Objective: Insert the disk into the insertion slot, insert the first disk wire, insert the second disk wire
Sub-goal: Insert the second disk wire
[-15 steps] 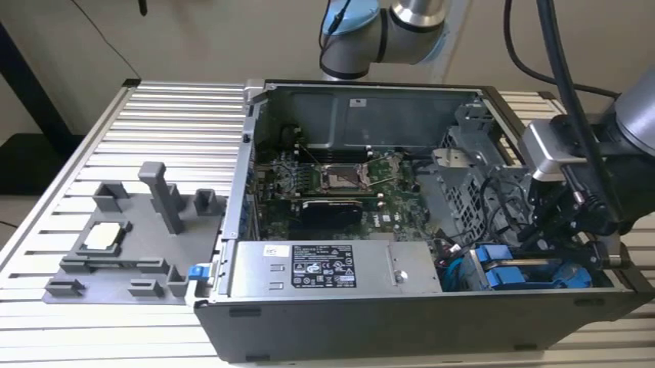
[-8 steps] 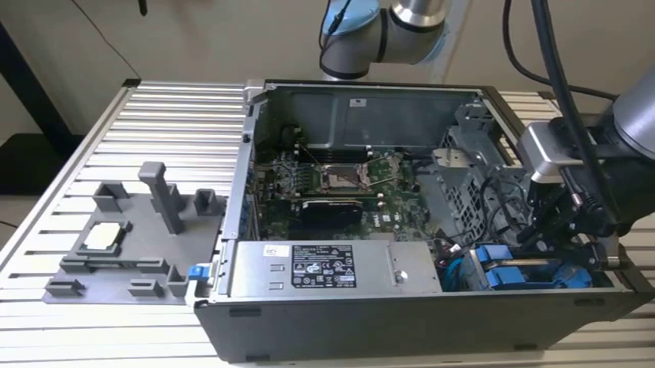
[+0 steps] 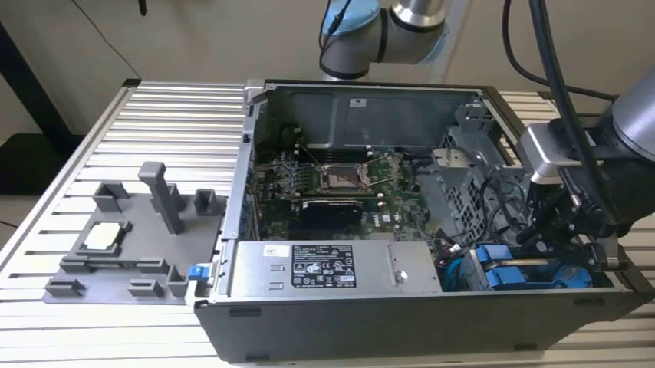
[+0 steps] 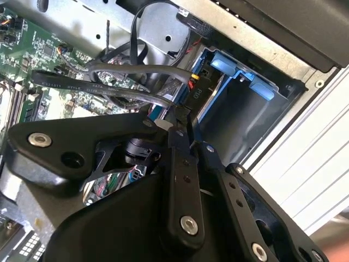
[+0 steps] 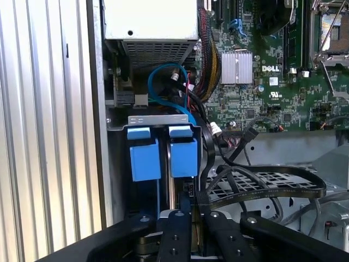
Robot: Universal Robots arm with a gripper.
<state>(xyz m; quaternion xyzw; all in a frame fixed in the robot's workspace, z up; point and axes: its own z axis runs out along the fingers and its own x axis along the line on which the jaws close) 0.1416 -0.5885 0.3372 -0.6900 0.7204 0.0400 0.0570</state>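
the open pc case [image 3: 338, 322] sits on the slatted aluminium bench [image 3: 153, 115], toward the bench's far-right part in the exterior view. the arm reaches down into the case at the corner on the exterior view's right, nearest the camera.

the gripper [image 5: 197, 215] is inside the case, directly over the drive cage. its fingers [image 4: 182, 180] stand close together, nearly shut, with a dark cable connector [image 4: 182, 117] at the tips; it looks pinched between them, but cannot tell for sure that it is clamped. grey flat cables [image 4: 125, 73] loop from the connector area across the motherboard [image 5: 272, 71].

the insertion slot [image 5: 155, 119] is the grey sheet-metal cage in that same case corner, next to the labelled power-supply box [image 3: 327, 268]. two blue-framed drives stand side by side in the cage in the first wrist view; the disk [image 5: 182, 155] is the one nearest the gripper, seated in the slot, the other blue-framed drive [image 5: 144, 155] just beside it. blue carrier tabs [image 3: 511, 272] show in the exterior view under the gripper. a blue sata cable [image 5: 163, 90] curls between cage and power supply.

a grey fixture tray [image 3: 133, 245] sits on the bench near the edge on the exterior view's left, well apart from the arm.
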